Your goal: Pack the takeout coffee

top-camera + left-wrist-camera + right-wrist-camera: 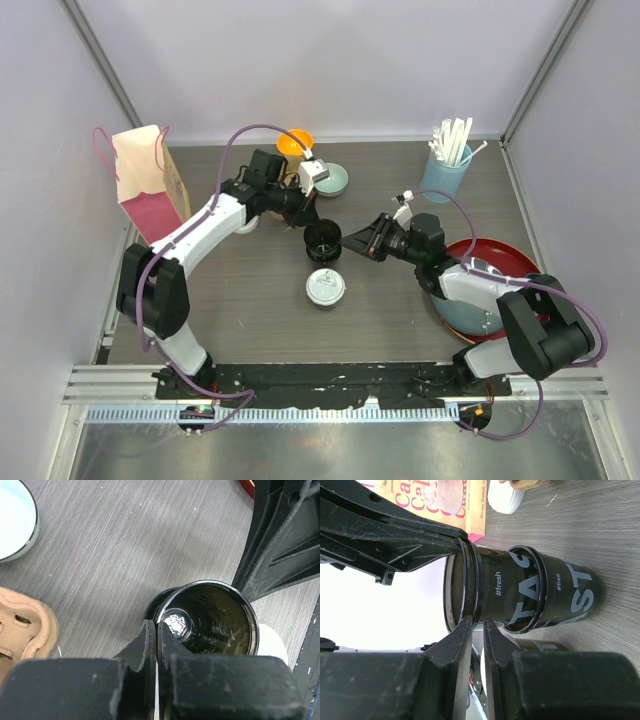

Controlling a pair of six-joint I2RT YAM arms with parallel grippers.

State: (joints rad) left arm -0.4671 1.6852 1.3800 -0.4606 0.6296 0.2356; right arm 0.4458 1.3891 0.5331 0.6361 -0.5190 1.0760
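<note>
Left wrist view: the left gripper point(156, 630) is clamped on the near rim of an open black cup point(215, 617). The cup stands upright, mouth up, nested in a second cup point(570, 592). The right gripper point(477, 630) sits on the opposite side, fingers a slit apart at that rim; I cannot tell whether it grips. A white lid point(325, 288) sits on another black cup just nearer the bases, about equally near both arms.
</note>
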